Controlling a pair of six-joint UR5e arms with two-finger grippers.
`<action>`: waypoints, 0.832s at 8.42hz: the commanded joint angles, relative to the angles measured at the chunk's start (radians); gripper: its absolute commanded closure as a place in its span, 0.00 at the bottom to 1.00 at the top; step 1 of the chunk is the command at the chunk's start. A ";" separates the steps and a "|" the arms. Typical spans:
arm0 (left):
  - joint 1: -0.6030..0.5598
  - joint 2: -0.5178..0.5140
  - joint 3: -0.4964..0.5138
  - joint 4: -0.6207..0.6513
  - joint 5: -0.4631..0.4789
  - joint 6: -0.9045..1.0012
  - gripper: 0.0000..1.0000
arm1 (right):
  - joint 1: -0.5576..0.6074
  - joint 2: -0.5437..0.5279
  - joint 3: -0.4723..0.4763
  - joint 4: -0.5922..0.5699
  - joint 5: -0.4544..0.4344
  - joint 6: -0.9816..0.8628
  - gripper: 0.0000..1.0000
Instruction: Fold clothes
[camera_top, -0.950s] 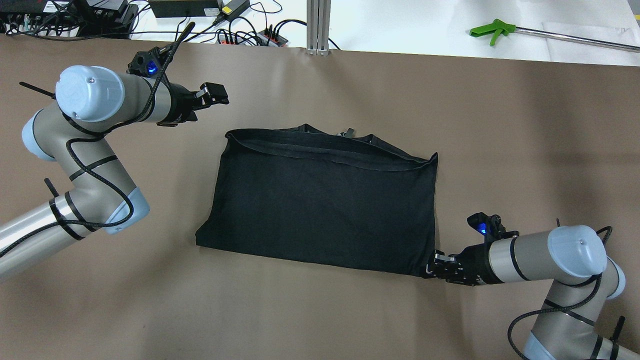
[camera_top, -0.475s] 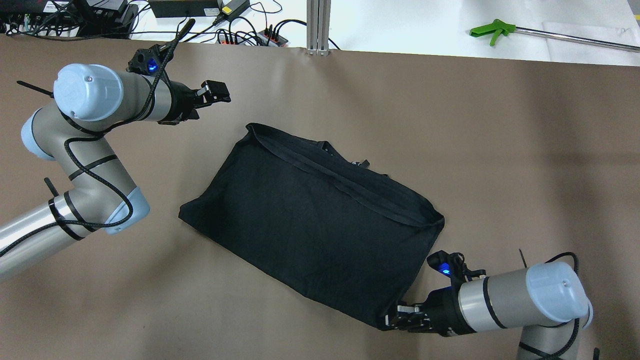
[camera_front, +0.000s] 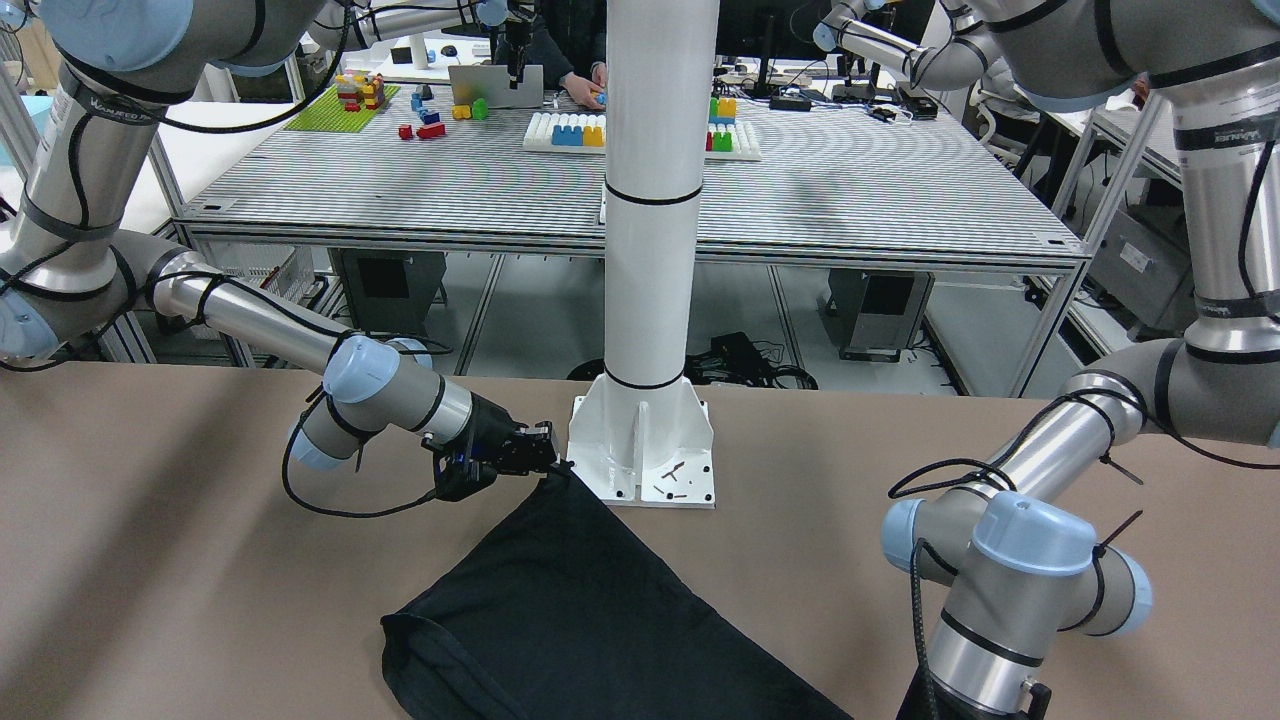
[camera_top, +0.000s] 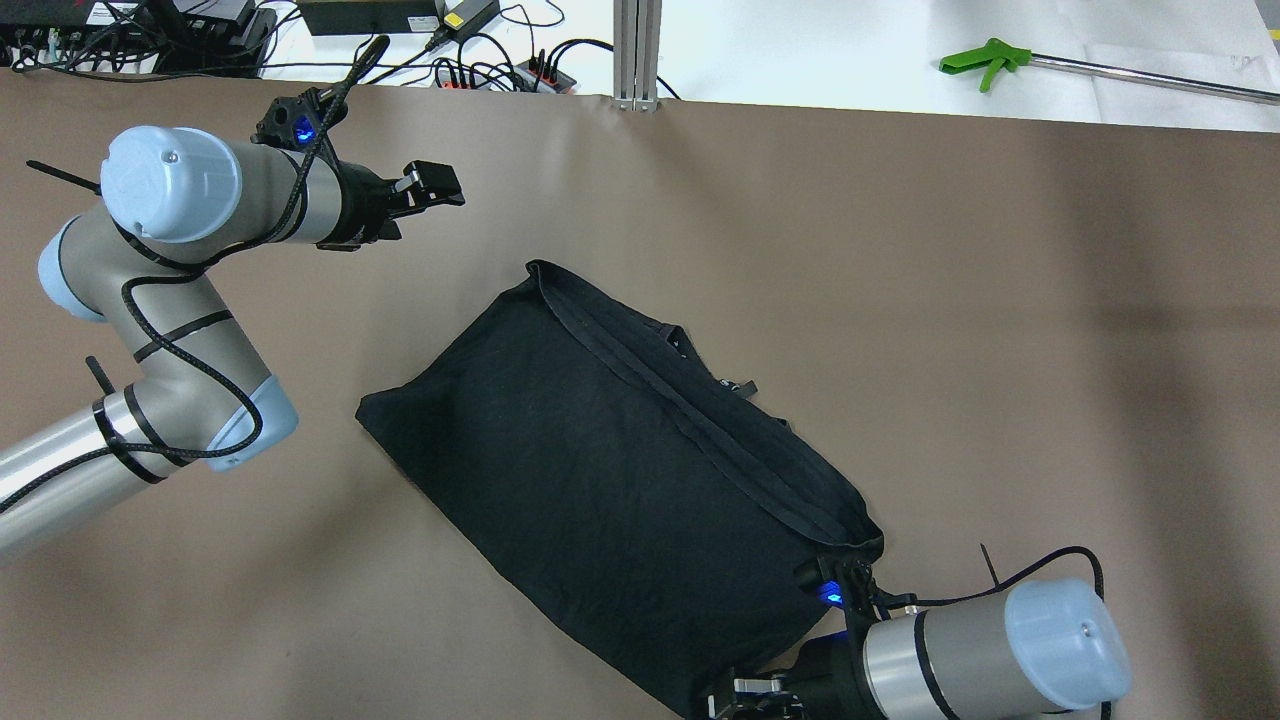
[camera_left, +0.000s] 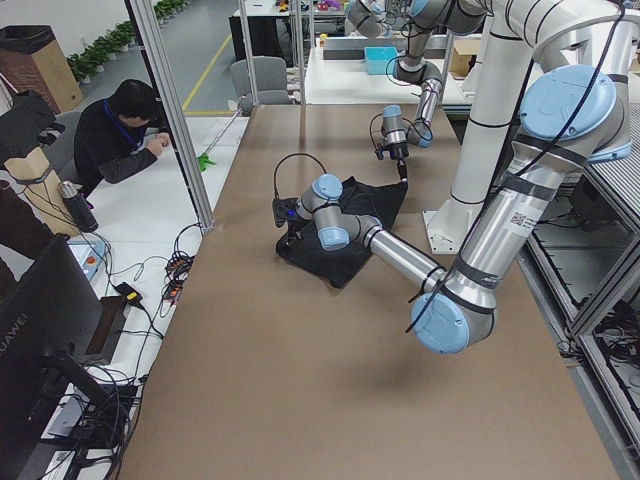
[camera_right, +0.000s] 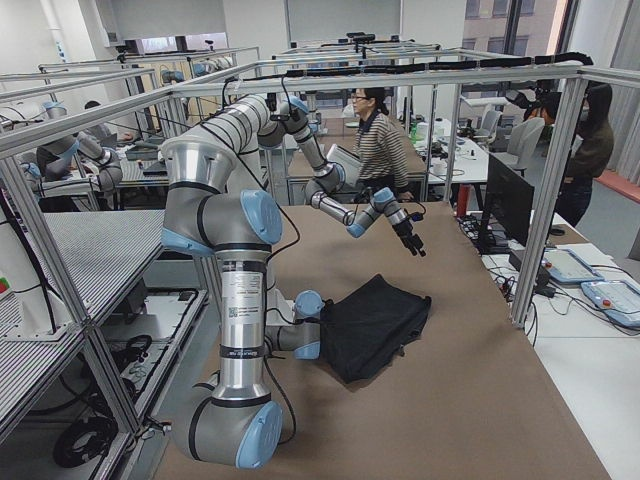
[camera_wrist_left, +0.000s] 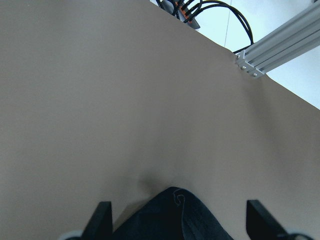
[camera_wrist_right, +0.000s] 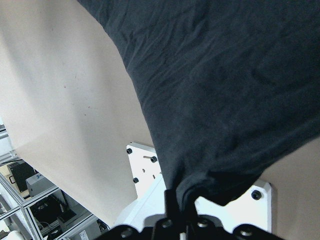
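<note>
Brown covering spans the table (camera_top: 950, 300), with cables (camera_top: 480, 70) and a green-handled tool (camera_top: 985, 60) on the white surface beyond its far edge. The black garment (camera_top: 620, 480) lies on it as a flattened, doubled rectangle, its banded edge on the far side. A second ago that rectangle sat square to the table. Now it lies on a diagonal, swung round and dragged towards the robot. The right gripper (camera_front: 545, 463) has pulled the near right corner back almost to the white pedestal base (camera_front: 645, 450). Its jaws are closed on that corner: the right wrist view shows the cloth bunched into a pinch between them and stretched taut away from it. The far left corner has slid inwards across the table, while the opposite end has swung towards the robot. The left gripper (camera_top: 435, 185) has hardly shifted; it hangs over bare table just beyond the far left corner, clear of the cloth, its jaws spread wide with nothing between them. This looks like repositioning rather than a fold, since no layer has been lifted over another. The banded edge seems to have kept its line through the drag, so the earlier doubling probably holds. A further fold likely needs the left gripper to take a corner too.
</note>
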 joint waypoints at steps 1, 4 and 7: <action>0.008 0.001 -0.002 0.002 -0.001 0.004 0.06 | -0.026 -0.002 0.019 -0.034 -0.148 -0.007 0.06; 0.014 0.009 -0.018 0.005 -0.001 0.004 0.06 | -0.004 -0.025 0.040 -0.033 -0.237 -0.016 0.06; 0.014 0.080 -0.105 0.049 -0.087 0.003 0.06 | 0.136 -0.016 0.036 -0.117 -0.166 -0.018 0.06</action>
